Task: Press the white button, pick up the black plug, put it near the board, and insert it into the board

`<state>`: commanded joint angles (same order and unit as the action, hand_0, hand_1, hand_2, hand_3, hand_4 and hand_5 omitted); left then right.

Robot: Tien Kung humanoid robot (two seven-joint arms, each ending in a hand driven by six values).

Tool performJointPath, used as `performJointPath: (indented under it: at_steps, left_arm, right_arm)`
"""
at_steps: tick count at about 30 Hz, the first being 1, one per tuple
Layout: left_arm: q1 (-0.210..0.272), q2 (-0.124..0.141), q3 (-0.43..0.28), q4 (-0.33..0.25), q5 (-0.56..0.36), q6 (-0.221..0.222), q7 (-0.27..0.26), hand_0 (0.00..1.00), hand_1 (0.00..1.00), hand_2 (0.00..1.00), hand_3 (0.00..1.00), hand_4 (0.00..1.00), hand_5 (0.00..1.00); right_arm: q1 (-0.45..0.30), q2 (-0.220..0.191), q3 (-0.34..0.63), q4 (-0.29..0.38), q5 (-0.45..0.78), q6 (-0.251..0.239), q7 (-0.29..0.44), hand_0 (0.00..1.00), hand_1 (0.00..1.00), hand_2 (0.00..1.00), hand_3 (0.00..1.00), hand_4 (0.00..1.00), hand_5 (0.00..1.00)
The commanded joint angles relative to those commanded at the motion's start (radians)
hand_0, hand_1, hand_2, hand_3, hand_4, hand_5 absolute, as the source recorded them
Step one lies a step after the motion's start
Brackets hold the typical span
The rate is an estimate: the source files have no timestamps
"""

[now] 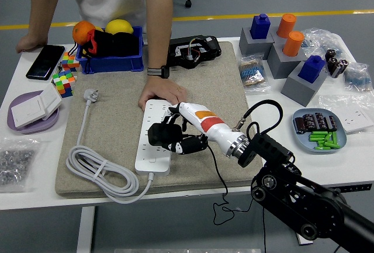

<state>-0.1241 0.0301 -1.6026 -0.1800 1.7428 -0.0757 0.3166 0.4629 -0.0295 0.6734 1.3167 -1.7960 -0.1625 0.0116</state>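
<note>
While the person's hand [162,94] presses down on the far end of the white power strip [156,136], the robot's right hand [175,136] hangs right over the strip's middle with its fingers wrapped around the black plug [159,134]. Plug looks like it's just above the sockets, can't tell if it's touching. The strip lies on a beige mat [222,95] on the white worktop [280,113], its gray cable [96,171] coiled off to the left. The person's other hand [26,42] rests on the worktop's far left corner.
</note>
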Motion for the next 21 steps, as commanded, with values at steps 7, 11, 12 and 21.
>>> performJointPath:
  at_steps: [7,11,12,21]
  left_arm:
    - [0.000,0.000,0.001,0.000,-0.006,0.001,0.000,0.650,0.640,0.635,0.675,0.520,0.105]
    - [-0.001,0.001,0.002,0.000,-0.006,0.001,0.000,0.650,0.640,0.635,0.675,0.519,0.104]
    - [0.000,0.001,0.001,0.000,-0.004,0.001,0.000,0.650,0.640,0.635,0.675,0.519,0.104]
    - [0.001,0.000,0.000,0.000,0.006,-0.001,0.002,0.650,0.640,0.635,0.675,0.520,0.105]
  right_arm:
    - [0.021,0.027,-0.017,-0.065,-0.019,-0.002,-0.003,0.311,0.408,0.423,0.462,0.856,0.002]
    - [0.023,0.030,-0.015,-0.083,-0.029,-0.005,-0.007,0.312,0.409,0.424,0.463,0.855,0.002]
    - [0.024,0.030,-0.014,-0.090,-0.031,-0.006,-0.007,0.312,0.409,0.424,0.463,0.855,0.002]
    - [0.030,0.030,-0.018,-0.130,-0.047,-0.011,-0.012,0.312,0.406,0.421,0.463,0.855,0.002]
